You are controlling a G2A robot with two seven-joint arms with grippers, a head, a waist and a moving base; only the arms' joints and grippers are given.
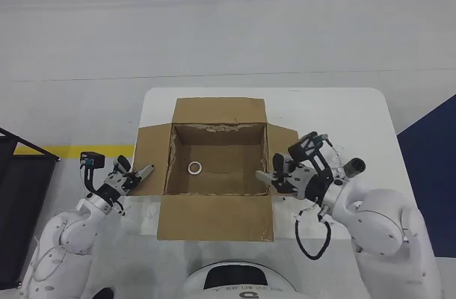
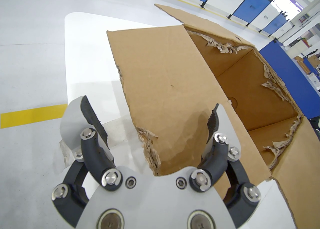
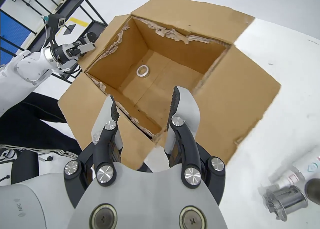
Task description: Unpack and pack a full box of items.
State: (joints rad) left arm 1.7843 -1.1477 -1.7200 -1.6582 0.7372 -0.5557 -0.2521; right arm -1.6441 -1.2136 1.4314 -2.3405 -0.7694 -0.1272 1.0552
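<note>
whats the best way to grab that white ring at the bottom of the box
Come straight down through the open top: the white ring lies flat on the floor of the box, walled on every side. Pinch its band, one finger in the hole, one outside. It sits nearer the left gripper, so that arm probably suits.

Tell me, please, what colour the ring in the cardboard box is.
Small white ring, clearest in right wrist view.

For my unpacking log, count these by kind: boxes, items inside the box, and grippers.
cardboard box: 1
white ring inside the box: 1
grippers: 2, the left gripper and the right gripper
Total: 4
</note>
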